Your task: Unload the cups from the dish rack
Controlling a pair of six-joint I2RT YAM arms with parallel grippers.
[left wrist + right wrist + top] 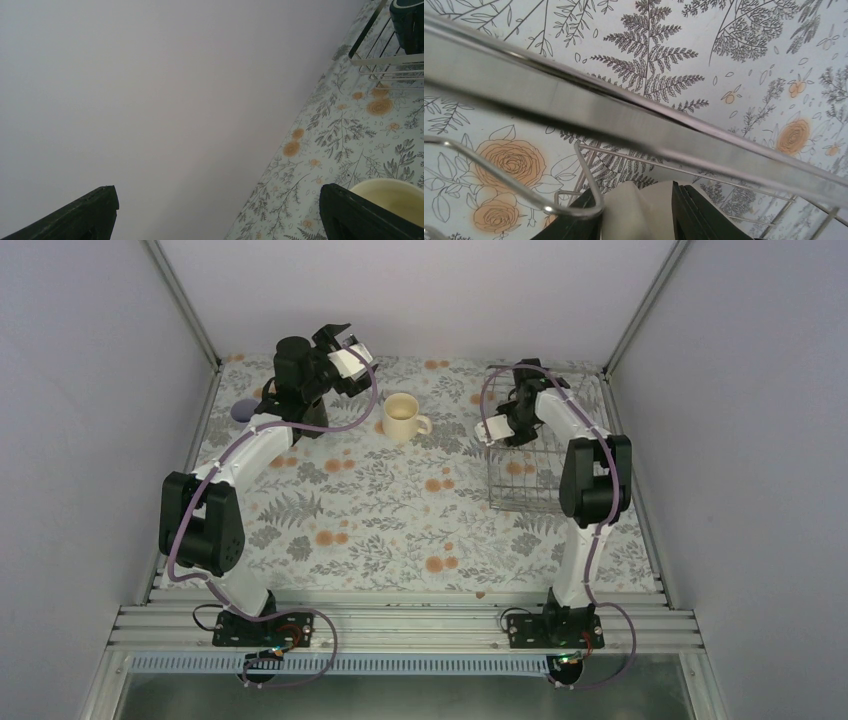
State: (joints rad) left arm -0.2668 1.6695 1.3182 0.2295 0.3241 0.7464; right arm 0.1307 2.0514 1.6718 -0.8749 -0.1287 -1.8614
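Note:
The wire dish rack (520, 475) stands at the right. My right gripper (497, 430) reaches into it and is partly open around part of a cream mug (644, 212), with a thick rack wire (624, 115) crossing just above the fingers (704, 215). A second cream mug (402, 418) stands on the table mid-back; it also shows in the left wrist view (395, 195). My left gripper (345, 343) is open and empty, raised at the back left. A dark green mug (407, 20) sits in the rack (385, 60). The lavender cup (243, 410) stands at far left. The tall black mug stands at the back left, partly hidden by my left arm.
The floral tablecloth (380, 510) covers the table. Grey walls close in the back and both sides. The left arm's dark wrist (292, 365) stands near the back-left corner. The aluminium rail (400, 625) carries both arm bases at the near edge.

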